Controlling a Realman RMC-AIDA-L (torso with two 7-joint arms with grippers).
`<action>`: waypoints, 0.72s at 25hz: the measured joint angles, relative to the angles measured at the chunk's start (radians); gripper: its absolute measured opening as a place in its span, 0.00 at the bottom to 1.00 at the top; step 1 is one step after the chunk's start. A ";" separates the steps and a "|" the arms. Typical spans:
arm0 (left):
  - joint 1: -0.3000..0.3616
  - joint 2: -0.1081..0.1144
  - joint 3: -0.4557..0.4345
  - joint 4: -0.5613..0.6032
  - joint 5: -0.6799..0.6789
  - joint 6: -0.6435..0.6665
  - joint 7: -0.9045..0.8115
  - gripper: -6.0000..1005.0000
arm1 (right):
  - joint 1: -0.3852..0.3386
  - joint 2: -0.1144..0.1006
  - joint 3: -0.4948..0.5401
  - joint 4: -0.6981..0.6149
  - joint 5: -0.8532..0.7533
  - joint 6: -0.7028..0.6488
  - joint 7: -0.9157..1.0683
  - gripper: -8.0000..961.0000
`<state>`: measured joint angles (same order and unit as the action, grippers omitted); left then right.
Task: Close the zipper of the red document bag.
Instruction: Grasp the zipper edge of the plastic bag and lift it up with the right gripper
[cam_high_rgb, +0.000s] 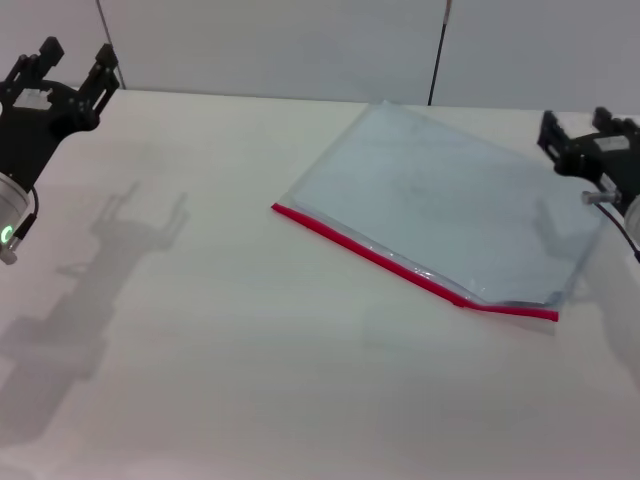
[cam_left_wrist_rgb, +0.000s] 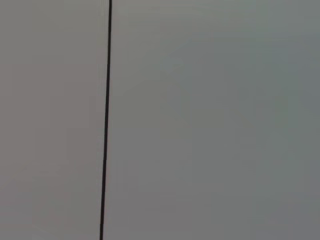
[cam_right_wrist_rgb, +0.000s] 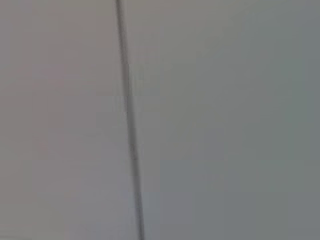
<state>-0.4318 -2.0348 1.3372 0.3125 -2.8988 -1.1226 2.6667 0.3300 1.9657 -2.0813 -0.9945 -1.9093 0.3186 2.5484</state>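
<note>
Fingers of left gripper (cam_high_rgb: 72, 62) apart, right gripper's (cam_high_rgb: 585, 128) unclear — one red document bag (cam_high_rgb: 450, 215), one zipper (cam_high_rgb: 400, 265).

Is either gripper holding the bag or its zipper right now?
No. The left gripper and right gripper both hang open above the table, clear of the red document bag and its zipper.

Pale cream worktop (cam_high_rgb: 250, 340) seen spread across head view. Light grey wall panels (cam_high_rgb: 270, 45) set behind it, divided by thin dark vertical seams (cam_high_rgb: 436, 55). Soft shadows cast on worktop at left. Plain grey wall, one dark seam (cam_left_wrist_rgb: 106, 120), shown in both wrist views.
</note>
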 joint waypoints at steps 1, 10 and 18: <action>0.000 0.000 0.000 0.000 0.002 0.005 -0.003 0.69 | -0.010 -0.018 0.008 -0.032 -0.007 -0.047 0.000 0.68; -0.002 0.001 0.002 0.006 0.033 0.022 -0.013 0.69 | -0.049 -0.087 0.088 -0.206 -0.143 -0.456 -0.011 0.68; -0.002 0.002 0.002 0.005 0.033 0.025 -0.016 0.69 | -0.137 -0.019 0.312 -0.387 -0.187 -0.881 -0.295 0.69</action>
<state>-0.4342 -2.0323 1.3391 0.3178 -2.8653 -1.0979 2.6504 0.1932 1.9469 -1.7689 -1.3815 -2.0967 -0.5620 2.2536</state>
